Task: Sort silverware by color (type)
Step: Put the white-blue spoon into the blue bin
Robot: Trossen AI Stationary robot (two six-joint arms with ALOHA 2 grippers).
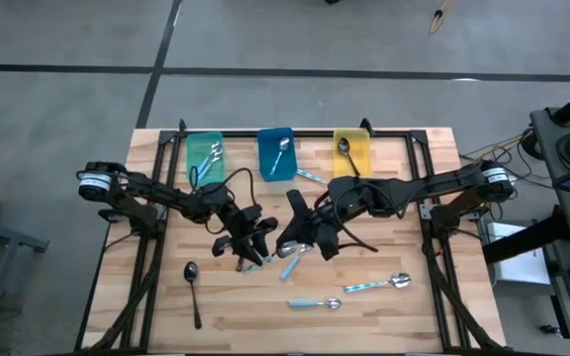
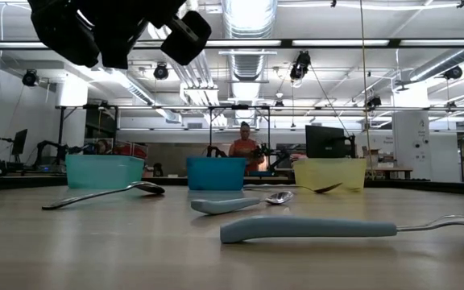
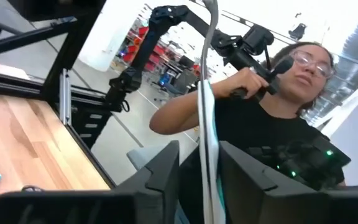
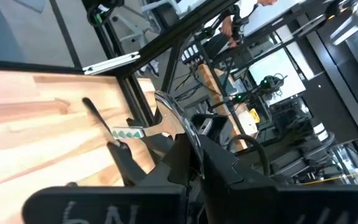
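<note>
Both grippers hover close together over the table's middle, the left gripper (image 1: 248, 242) beside the right gripper (image 1: 300, 237). The right one is shut on a spoon; the left one is opening around another. In the left wrist view a spoon with a silver shaft (image 3: 208, 68) and a light-blue handle stands up out of the left gripper (image 3: 207, 183). In the right wrist view a shiny silver spoon (image 4: 169, 112) sticks out of the right gripper (image 4: 199, 158). Blue-handled spoons (image 1: 379, 285) (image 1: 315, 304) and a dark spoon (image 1: 192, 289) lie flat on the table. Each of the bins holds a spoon or more. My left gripper is opening, with the blue-handled spoon between its two fingers (image 3: 166, 171) at the light-blue handle (image 3: 214, 158). The silver shaft runs on straight out past the fingertips, lifted clear of the table. My right gripper pinches the silver spoon between its two fingers (image 4: 225, 165). The shiny part (image 4: 178, 127) juts out past the fingertips, off the table. The fingers hide the place of contact.
A teal bin (image 1: 204, 158), a blue bin (image 1: 276, 153) and a yellow bin (image 1: 351, 150) stand along the far edge. Another blue-handled spoon (image 1: 310, 178) lies near the blue bin. A dark spoon (image 2: 103, 193) lies on the table in the low view. A person (image 3: 278, 118) stands beyond the table.
</note>
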